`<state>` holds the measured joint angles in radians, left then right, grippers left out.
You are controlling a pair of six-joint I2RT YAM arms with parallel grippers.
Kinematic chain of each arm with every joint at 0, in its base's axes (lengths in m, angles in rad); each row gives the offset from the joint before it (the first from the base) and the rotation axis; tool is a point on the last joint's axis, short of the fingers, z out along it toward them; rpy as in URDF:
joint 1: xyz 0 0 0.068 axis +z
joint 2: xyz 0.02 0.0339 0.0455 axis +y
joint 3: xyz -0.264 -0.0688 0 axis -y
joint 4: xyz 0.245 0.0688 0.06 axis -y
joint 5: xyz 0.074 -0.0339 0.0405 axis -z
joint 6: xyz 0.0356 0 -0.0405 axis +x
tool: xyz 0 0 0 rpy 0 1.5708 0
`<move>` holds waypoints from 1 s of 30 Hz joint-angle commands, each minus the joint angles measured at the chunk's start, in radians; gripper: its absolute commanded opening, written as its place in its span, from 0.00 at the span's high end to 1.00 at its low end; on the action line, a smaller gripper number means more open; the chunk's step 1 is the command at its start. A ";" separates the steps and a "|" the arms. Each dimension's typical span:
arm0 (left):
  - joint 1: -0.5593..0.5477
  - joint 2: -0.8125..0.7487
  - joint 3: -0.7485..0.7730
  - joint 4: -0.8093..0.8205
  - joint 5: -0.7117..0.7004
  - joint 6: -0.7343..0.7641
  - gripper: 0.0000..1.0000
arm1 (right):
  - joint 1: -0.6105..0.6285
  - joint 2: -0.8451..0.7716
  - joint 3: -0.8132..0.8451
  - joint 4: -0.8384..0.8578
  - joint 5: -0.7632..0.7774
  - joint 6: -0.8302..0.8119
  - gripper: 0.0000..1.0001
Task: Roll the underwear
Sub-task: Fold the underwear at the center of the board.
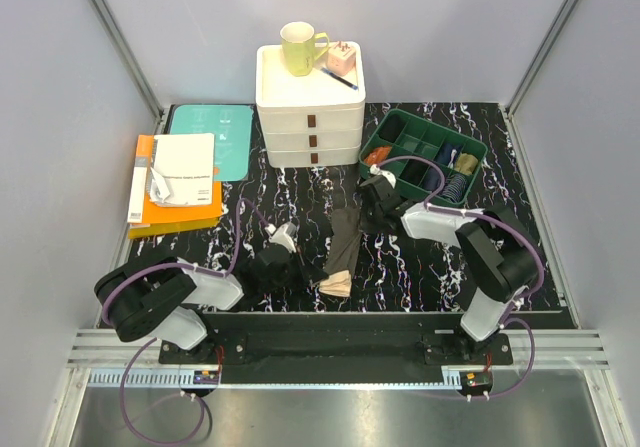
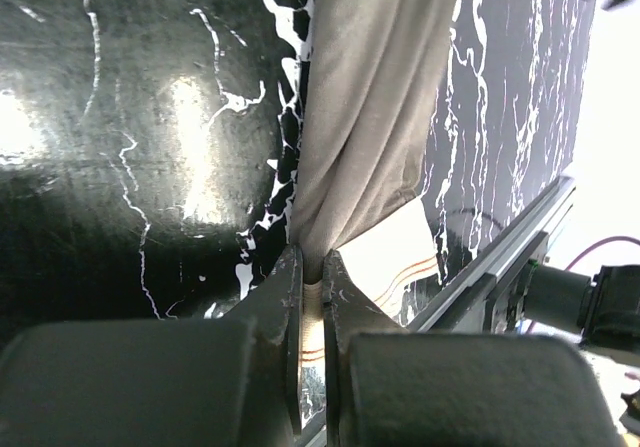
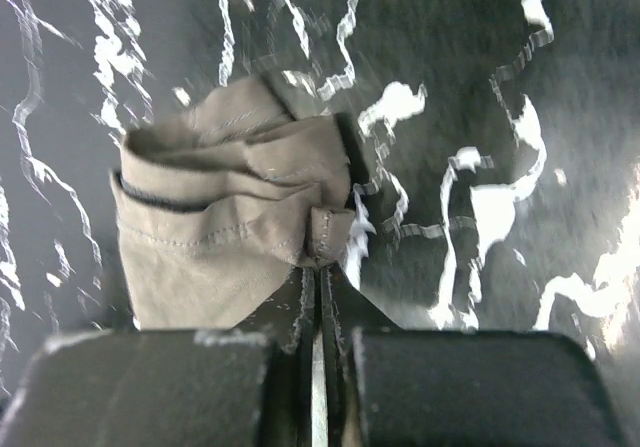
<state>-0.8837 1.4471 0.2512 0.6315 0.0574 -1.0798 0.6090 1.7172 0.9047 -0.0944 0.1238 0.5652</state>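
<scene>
Closest to the left wrist camera, the left gripper (image 2: 312,272) was closed narrow on the beige waistband end of the olive-brown underwear (image 2: 372,117). The cloth ran away from it as one long folded strip on the black marbled table (image 1: 430,267). At the far end the right gripper (image 3: 320,272) pinched a bunched leg hem (its jaws almost touching). So the long axis lay between the two hands, near to far, leaning slightly right. Both arms reached inward and low; I judge a roll would go along this axis.
</scene>
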 commanded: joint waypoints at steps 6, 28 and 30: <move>-0.014 -0.001 -0.001 0.013 0.124 0.135 1.00 | -0.052 0.122 0.092 0.116 0.021 -0.119 0.79; -0.015 0.070 0.082 -0.135 0.055 0.021 1.00 | 0.115 -0.498 -0.365 -0.027 -0.337 0.343 0.44; -0.018 0.070 0.082 -0.131 0.053 0.020 1.00 | 0.144 -0.515 -0.385 0.001 -0.342 0.387 0.44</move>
<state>-0.8917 1.4937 0.3321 0.5526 0.1066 -1.0668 0.7078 1.2621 0.5411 -0.1459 -0.1879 0.8135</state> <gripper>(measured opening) 0.050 0.564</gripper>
